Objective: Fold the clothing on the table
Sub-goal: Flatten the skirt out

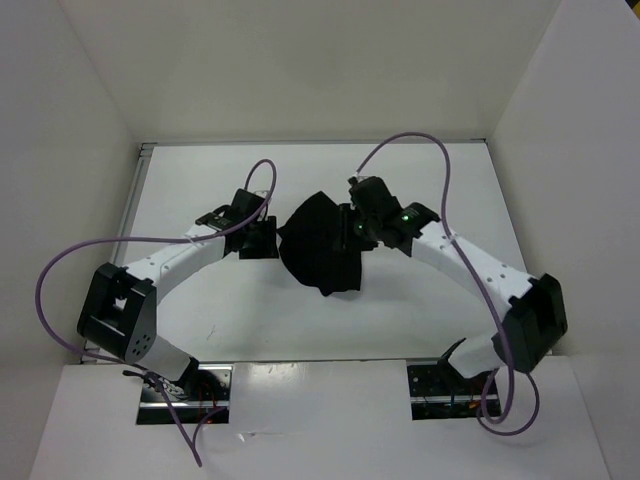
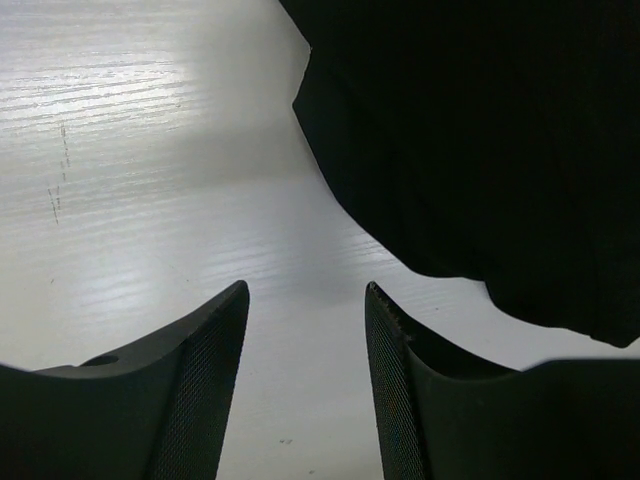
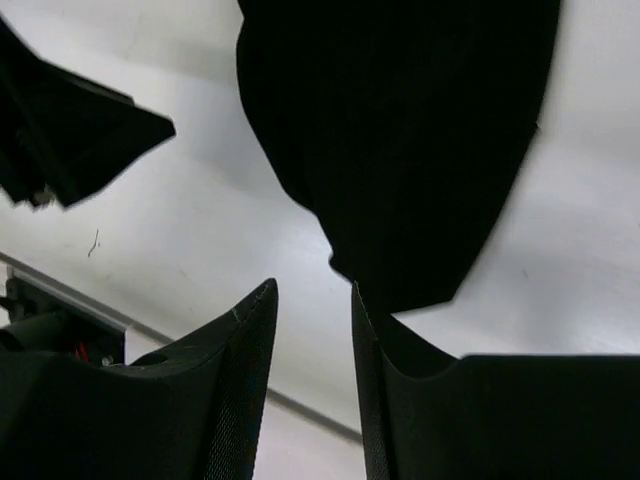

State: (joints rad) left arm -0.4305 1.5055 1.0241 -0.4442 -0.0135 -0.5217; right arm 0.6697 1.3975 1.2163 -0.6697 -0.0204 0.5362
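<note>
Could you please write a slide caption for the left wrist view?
Left gripper open over the table, the clothing lying just beyond its fingers.

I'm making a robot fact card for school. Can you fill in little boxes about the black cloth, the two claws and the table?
clothing: black, bunched up, lying mid-table
left gripper: open, empty, just left of the clothing
right gripper: open, nothing between its fingers, at the clothing's right side
table: white, smooth
folded: not a tidy fold yet
</note>
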